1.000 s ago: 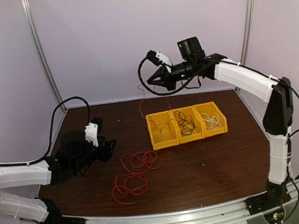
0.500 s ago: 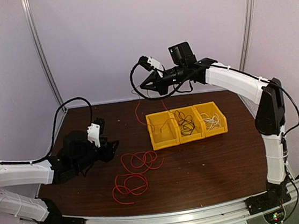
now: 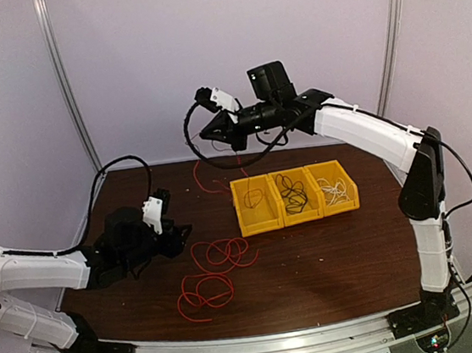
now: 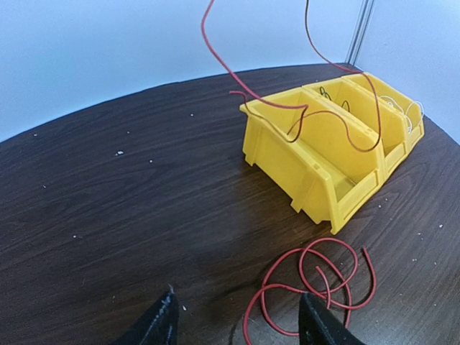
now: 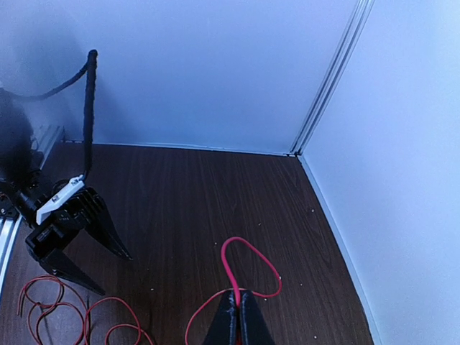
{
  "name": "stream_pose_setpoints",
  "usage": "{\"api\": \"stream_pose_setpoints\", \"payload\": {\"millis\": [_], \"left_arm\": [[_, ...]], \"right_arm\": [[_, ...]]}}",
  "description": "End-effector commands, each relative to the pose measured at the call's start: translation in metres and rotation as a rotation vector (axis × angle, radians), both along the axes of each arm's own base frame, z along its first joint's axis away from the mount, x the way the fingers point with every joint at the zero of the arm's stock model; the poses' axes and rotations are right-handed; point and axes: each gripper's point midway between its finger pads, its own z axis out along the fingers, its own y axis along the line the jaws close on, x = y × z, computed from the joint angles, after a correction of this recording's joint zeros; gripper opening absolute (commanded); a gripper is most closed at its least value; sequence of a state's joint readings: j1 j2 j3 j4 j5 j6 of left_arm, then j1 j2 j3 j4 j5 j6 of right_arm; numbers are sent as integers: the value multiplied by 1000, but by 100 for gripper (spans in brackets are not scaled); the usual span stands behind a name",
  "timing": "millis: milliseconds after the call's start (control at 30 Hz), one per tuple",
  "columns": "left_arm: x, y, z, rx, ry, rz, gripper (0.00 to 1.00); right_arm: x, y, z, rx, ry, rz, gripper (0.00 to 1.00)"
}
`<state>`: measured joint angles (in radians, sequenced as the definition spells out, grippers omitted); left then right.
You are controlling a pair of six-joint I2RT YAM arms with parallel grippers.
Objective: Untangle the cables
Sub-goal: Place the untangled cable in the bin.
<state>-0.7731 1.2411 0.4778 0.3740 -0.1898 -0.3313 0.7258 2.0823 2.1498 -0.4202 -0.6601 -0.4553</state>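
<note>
My right gripper (image 3: 205, 133) is high above the table's back, shut on a red cable (image 5: 248, 269). From it a red strand (image 4: 215, 54) hangs down and runs into the left compartment of the yellow bin (image 3: 262, 220). Another red cable (image 3: 217, 268) lies in loose loops on the table in front of the bin. My left gripper (image 3: 183, 231) is open and empty, low over the table just left of those loops (image 4: 316, 280). The black cable (image 3: 291, 191) lies in the middle compartment and the white cable (image 3: 335, 189) in the right one.
The yellow three-compartment bin (image 4: 316, 165) stands right of centre on the dark wooden table (image 3: 331, 259). White walls and metal posts enclose the back and sides. The left gripper (image 5: 115, 274) shows below in the right wrist view.
My right gripper has moved left with the red cable, dragging the hanging strand leftward. My left gripper has crept slightly right toward the red loops.
</note>
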Motion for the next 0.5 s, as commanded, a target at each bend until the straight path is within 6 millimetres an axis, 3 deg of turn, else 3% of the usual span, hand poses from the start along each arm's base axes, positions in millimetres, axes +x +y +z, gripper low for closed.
{"api": "stream_pose_setpoints", "payload": {"millis": [0,267,467], "left_arm": [[3,-4,8,-52,-27,-8,58],[3,-10,4,-56,-13,-26,58],[4,-8,4,-45,-14,-19,58]], "right_arm": [[2,0,1,-40,-55,-37,0],[18,-16,-35,-126,-40,-106,0],[33,-39,-23,-56,23,-126,0]]}}
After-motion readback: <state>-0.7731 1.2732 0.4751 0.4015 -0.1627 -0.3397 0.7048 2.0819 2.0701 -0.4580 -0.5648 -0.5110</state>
